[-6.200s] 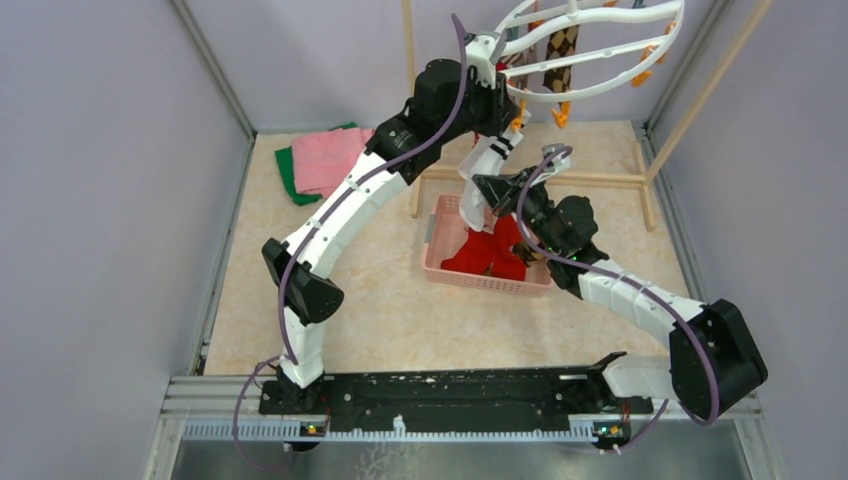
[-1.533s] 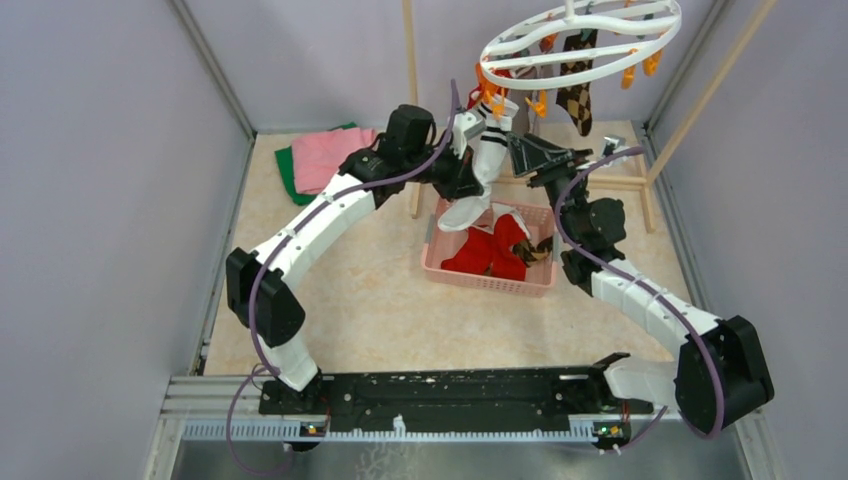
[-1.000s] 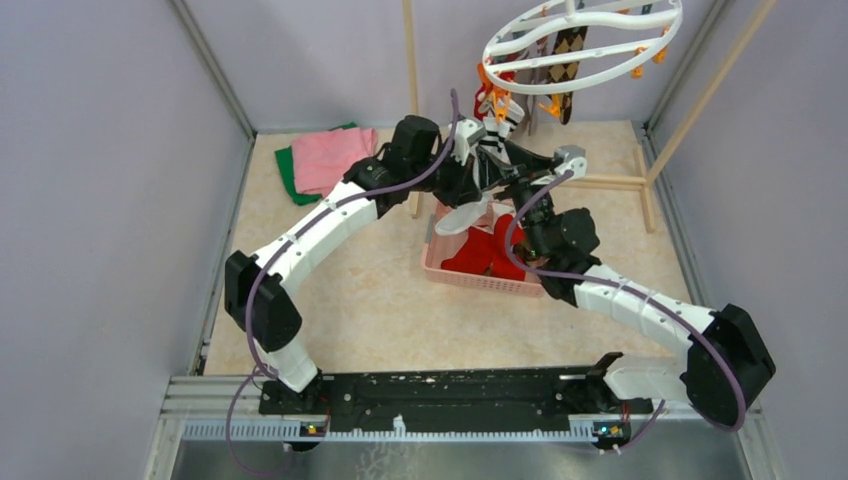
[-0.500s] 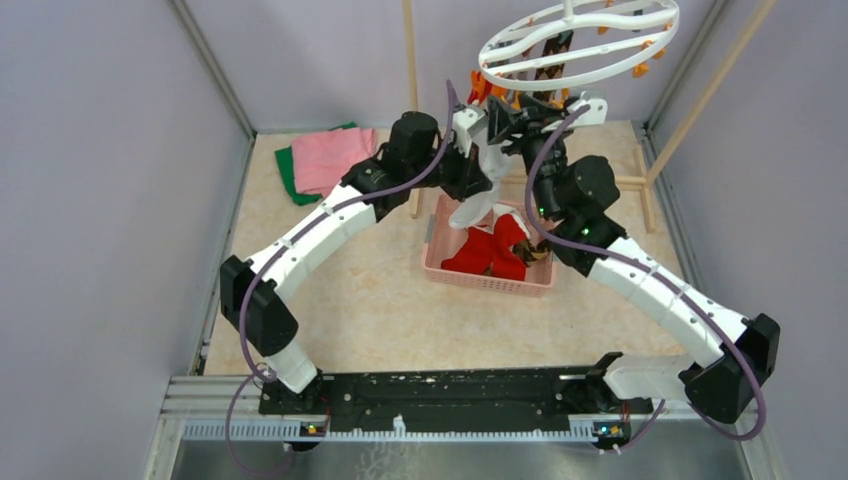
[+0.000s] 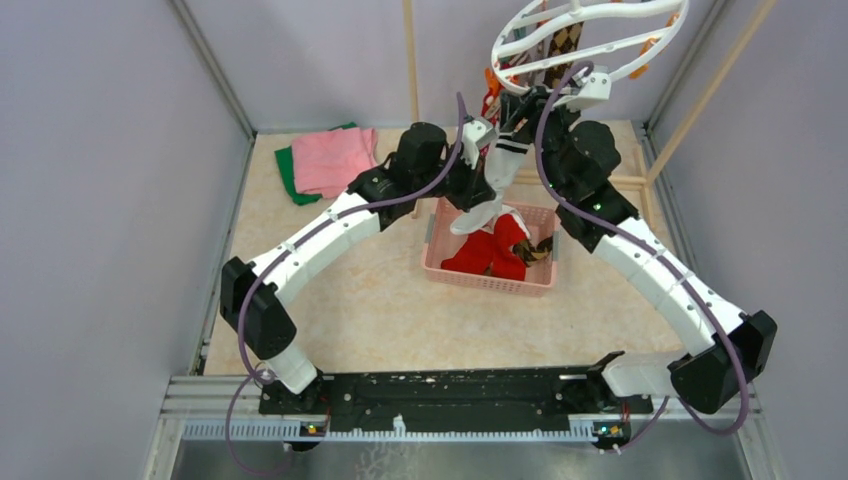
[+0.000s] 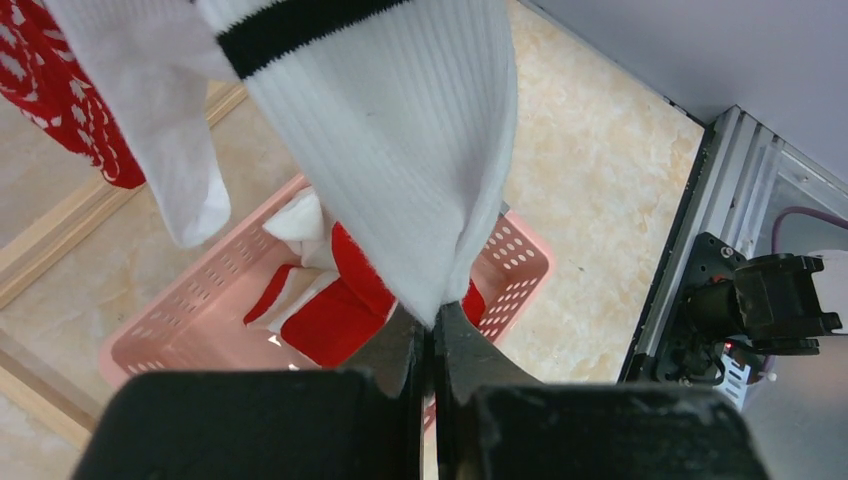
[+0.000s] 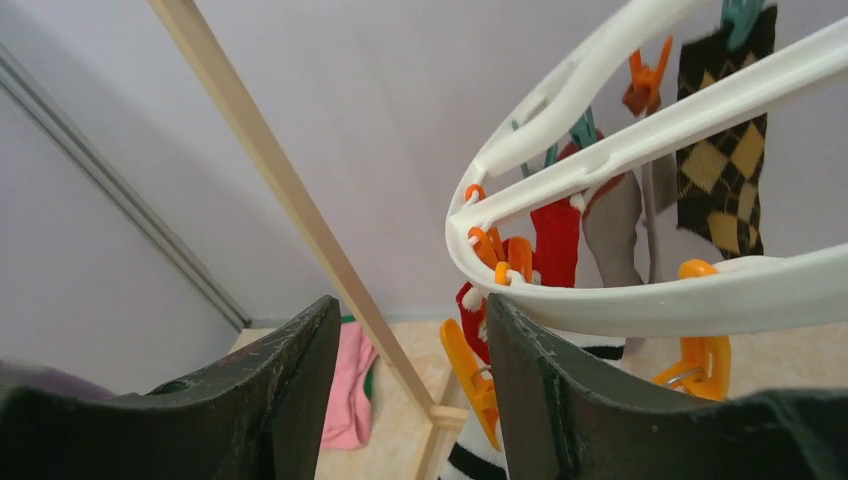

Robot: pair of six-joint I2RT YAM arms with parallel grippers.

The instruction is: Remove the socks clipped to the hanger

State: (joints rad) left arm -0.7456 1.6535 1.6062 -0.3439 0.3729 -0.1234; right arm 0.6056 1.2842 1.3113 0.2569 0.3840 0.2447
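The white hanger (image 5: pixel 590 40) hangs tilted at the top right, its rim (image 7: pixel 620 300) close in the right wrist view. Clipped to it are a brown argyle sock (image 7: pixel 725 170), a red sock (image 7: pixel 555 245) and a grey sock (image 7: pixel 615 230). A white sock with black stripes (image 5: pixel 500 165) hangs from an orange clip (image 7: pixel 468 385). My left gripper (image 6: pixel 432 325) is shut on that white sock (image 6: pixel 400 150) low down. My right gripper (image 7: pixel 410 330) is open just under the rim, with the orange clip between its jaws near the right finger (image 7: pixel 530 390).
A pink basket (image 5: pixel 440 268) below the socks holds red socks (image 5: pixel 490 250). The light wooden rack post (image 7: pixel 290 190) stands just behind my right jaws. Folded pink and green cloths (image 5: pixel 325 160) lie at the back left. A red patterned sock (image 6: pixel 70 110) hangs beside the white one.
My right arm has risen from beside the white sock to the hanger rim, its jaws opening. The hanger has tipped. My left gripper keeps its hold on the white sock.
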